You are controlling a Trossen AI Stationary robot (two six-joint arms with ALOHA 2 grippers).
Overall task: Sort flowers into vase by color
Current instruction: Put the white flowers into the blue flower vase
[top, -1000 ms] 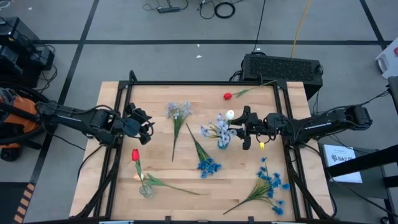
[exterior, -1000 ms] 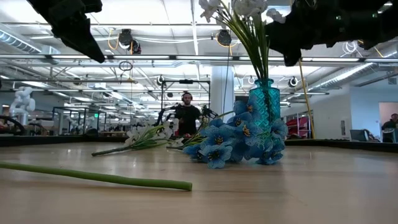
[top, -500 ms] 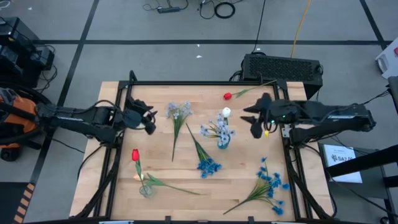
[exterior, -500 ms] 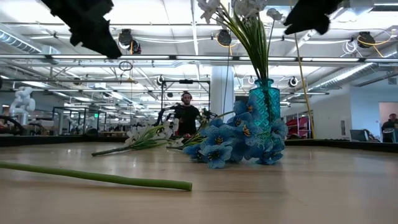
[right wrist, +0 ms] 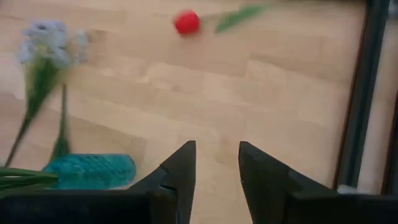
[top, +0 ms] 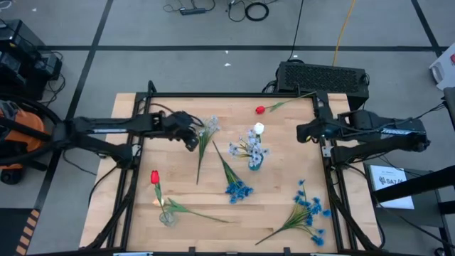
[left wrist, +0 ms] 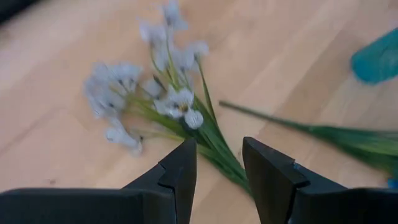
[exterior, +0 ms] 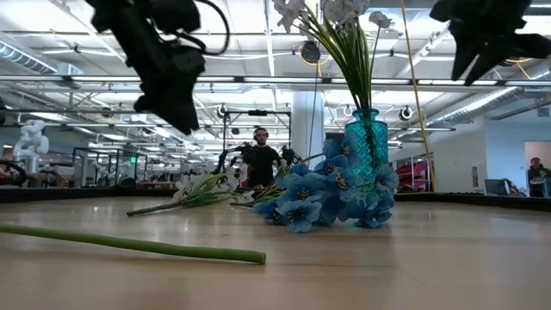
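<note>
- Left gripper (top: 192,139) above the table (top: 128,213), just beside the heads of the pale grey-blue spray (top: 205,128) lying flat. Fingers spread, nothing between them; wrist view has the spray (left wrist: 155,99) right ahead of the tips.
- Right gripper (top: 302,131) at the table's right edge, well apart from the teal vase (top: 254,162). Fingers parted, empty.
- The vase holds pale sprays and a cream-white tulip (top: 259,129).
- Red tulip (top: 260,109) lies near the far edge; a second red tulip (top: 154,176) front left, apparently in a clear vase (top: 167,217), hard to confirm.
- Bright blue sprays (top: 239,190) and (top: 311,210) lie flat on the front half.
</note>
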